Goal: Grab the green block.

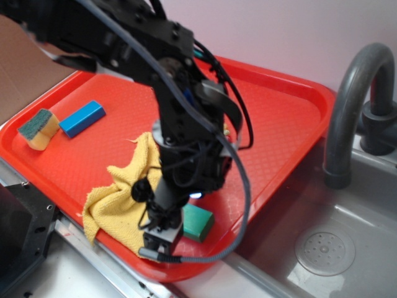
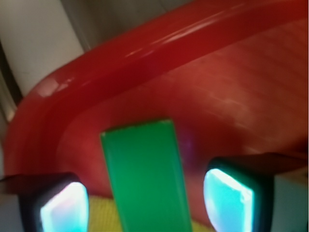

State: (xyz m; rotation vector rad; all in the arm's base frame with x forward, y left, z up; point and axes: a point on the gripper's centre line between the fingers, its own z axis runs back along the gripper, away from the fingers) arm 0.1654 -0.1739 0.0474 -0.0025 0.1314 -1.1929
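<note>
The exterior camera is looking down across the red tray [image 1: 279, 112]; the wrist camera is hovering close, seemingly over its near corner [image 2: 58, 116].

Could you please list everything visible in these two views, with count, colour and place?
green block: one, green, near the tray's front edge, between the open fingers, not touched on either side in the wrist view
blue block: one, blue, at the tray's far left
sponge: one, yellow with a dark green top, left of the blue block
cloth: one, yellow, crumpled on the tray beside the arm
tray: one, red, beside the sink
sink: one, grey metal, right of the tray
faucet: one, grey, curved over the sink
gripper: one, black with glowing pads, lowered around the green block
</note>
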